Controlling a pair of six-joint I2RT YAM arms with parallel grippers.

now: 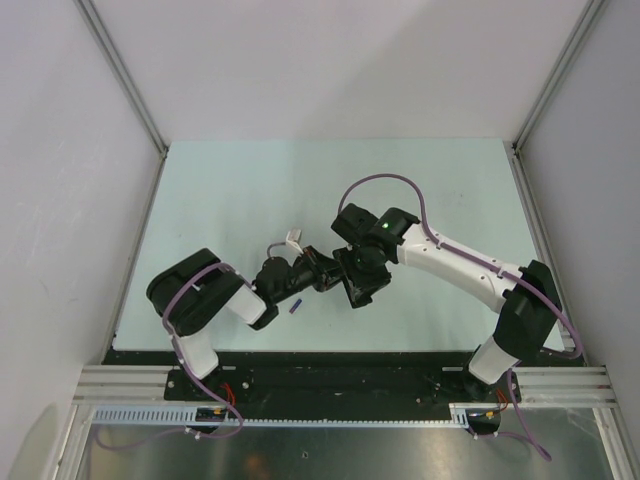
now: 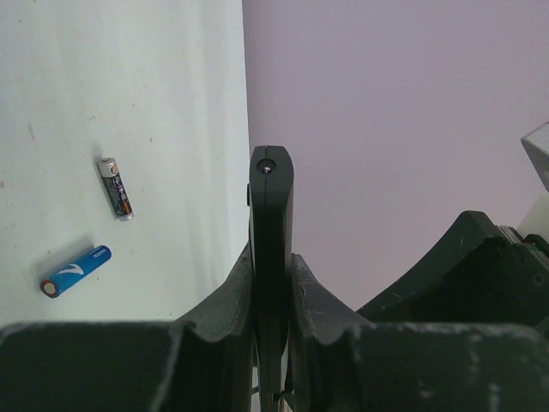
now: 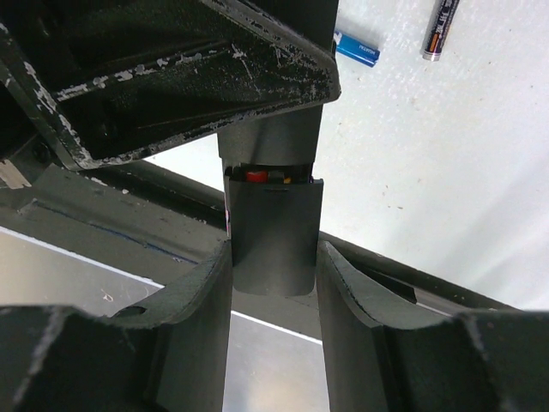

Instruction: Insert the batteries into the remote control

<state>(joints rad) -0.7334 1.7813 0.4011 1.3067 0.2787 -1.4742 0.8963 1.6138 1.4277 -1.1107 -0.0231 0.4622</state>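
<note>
The remote control [image 2: 271,215] is a slim black bar held edge-on, and my left gripper [image 2: 271,255] is shut on it. In the right wrist view my right gripper [image 3: 274,255] is shut on the remote's rounded end piece [image 3: 273,236]. A narrow slit above that piece shows an orange-red battery [image 3: 256,176] inside the recess. A second battery cannot be made out. In the top view both grippers, left [image 1: 318,270] and right [image 1: 358,282], meet above the table's front middle. They hide the remote there.
A blue cylinder [image 2: 75,271] and a dark grey cylinder [image 2: 115,189] lie on the pale table [image 2: 129,86]. Both also show in the right wrist view, blue [image 3: 356,49] and grey [image 3: 439,30]. The blue one [image 1: 296,306] lies just below the left gripper. The table's dark front edge [image 3: 429,283] runs below the grippers in the top view.
</note>
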